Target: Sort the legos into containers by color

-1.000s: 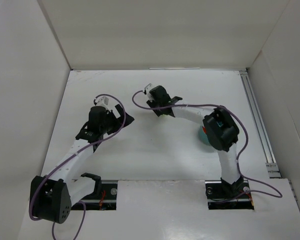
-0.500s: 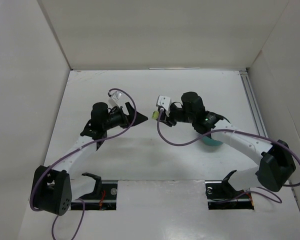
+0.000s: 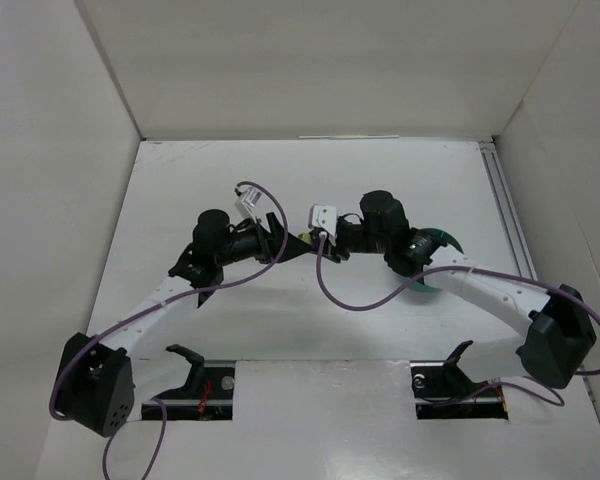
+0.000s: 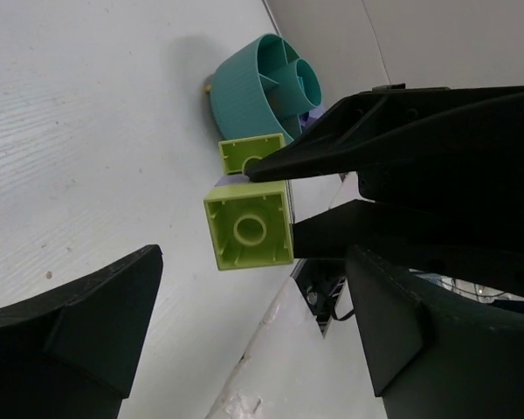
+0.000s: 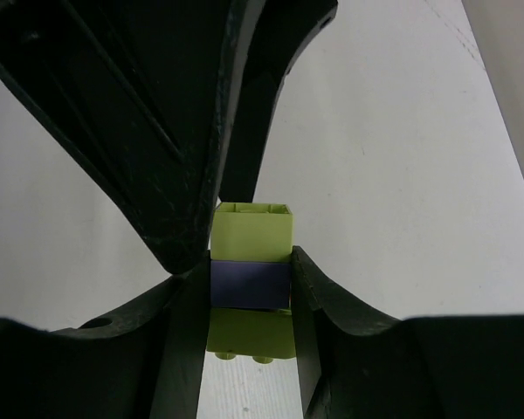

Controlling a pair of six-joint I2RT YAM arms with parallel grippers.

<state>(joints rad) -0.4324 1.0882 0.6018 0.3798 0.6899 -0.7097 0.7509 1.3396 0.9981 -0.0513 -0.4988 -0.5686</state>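
While the right gripper (image 5: 250,285) pinches the small purple plastic brick (image 5: 250,281) sandwiched between two pale green plastic bricks (image 5: 250,229), its jaws narrowed onto it, the left gripper (image 4: 253,262) gapes wide and grips nothing, with its fingers apart on either side of the stack. Seen from above, the round teal compartmented plastic bowl (image 3: 442,238) sits near, at three o'clock from the stack.

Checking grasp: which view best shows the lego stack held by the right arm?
Right wrist: lego stack sits clamped between the right fingers, green-purple-green layers clear. Left wrist shows only green undersides; top external, a green speck.
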